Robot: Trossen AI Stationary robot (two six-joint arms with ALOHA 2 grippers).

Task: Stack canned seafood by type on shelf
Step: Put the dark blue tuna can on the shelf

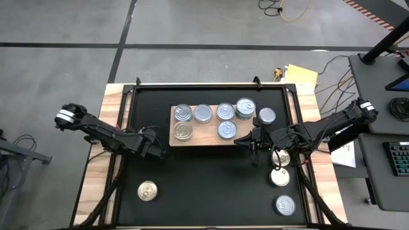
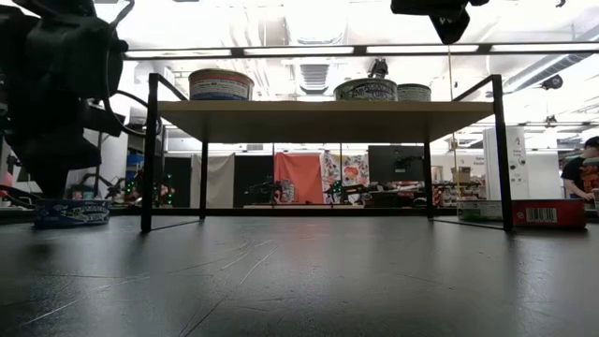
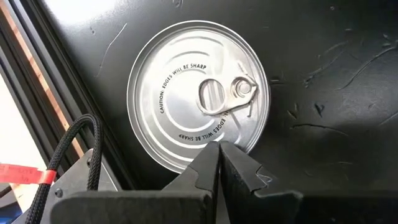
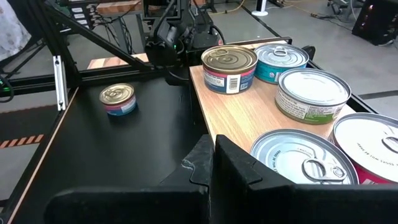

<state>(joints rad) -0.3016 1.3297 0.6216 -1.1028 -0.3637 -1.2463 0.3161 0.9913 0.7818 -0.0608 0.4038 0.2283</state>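
High view: the wooden shelf (image 1: pixel 206 137) carries six tins (image 1: pixel 202 114); further tins lie on the black mat (image 1: pixel 204 191) at right, and one gold-lidded tin (image 1: pixel 147 190) lies front left. The left gripper (image 1: pixel 161 148) sits at the shelf's left end, the right gripper (image 1: pixel 246 140) at its right end.

Low view: three tins (image 2: pixel 221 84) show on the raised shelf (image 2: pixel 323 109).

Left wrist view: fingers (image 3: pixel 208 165) pressed together, empty, above a silver pull-tab tin (image 3: pixel 199 93).

Right wrist view: fingers (image 4: pixel 224 163) closed, empty, beside the shelf edge.

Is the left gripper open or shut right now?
Shut and empty. In the left wrist view the left gripper has its fingertips pressed together with no gap, above a silver-lidded can it isn't holding.
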